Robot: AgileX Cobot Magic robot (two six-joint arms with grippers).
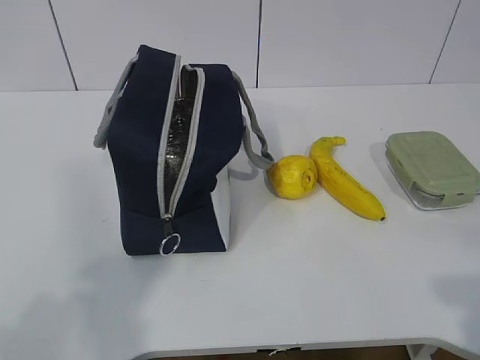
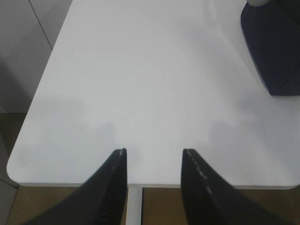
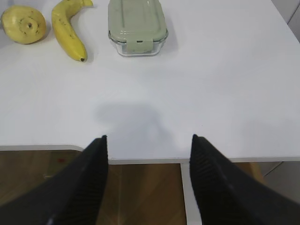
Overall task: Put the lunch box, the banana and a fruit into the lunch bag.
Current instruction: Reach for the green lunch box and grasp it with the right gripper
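A white table (image 1: 315, 285) is seen with 4 task items spread across it. The lunch bag (image 1: 150, 165), navy with grey zipper trim, is placed on the left part of the table. Its zipper is undone along the top and down the near face, so that the silver foil lining (image 1: 178, 131) is exposed through the gap. A ring zipper pull (image 1: 170, 244) is hung at the low near end of the zipper, and grey webbing handles (image 1: 255, 135) are draped on both sides.

Just right of the bag, a round yellow fruit (image 1: 292, 177) is set with its dimpled end turned right. The banana (image 1: 345, 180) is laid touching the fruit's right side, its dark tip pointed near and right. The lunch box (image 1: 431, 169), closed under its pale green lid, is placed well apart from the banana at the right edge.

Neither arm is seen in the exterior view. The left gripper (image 2: 154, 157) is held over the near left edge of the table, its jaws moderately parted with nothing between them; only a corner of the bag is caught at the upper right. The right gripper (image 3: 149, 140) is held over the near right edge, its jaws spread wide and empty, with the fruit, banana and lunch box lined up at the far side.
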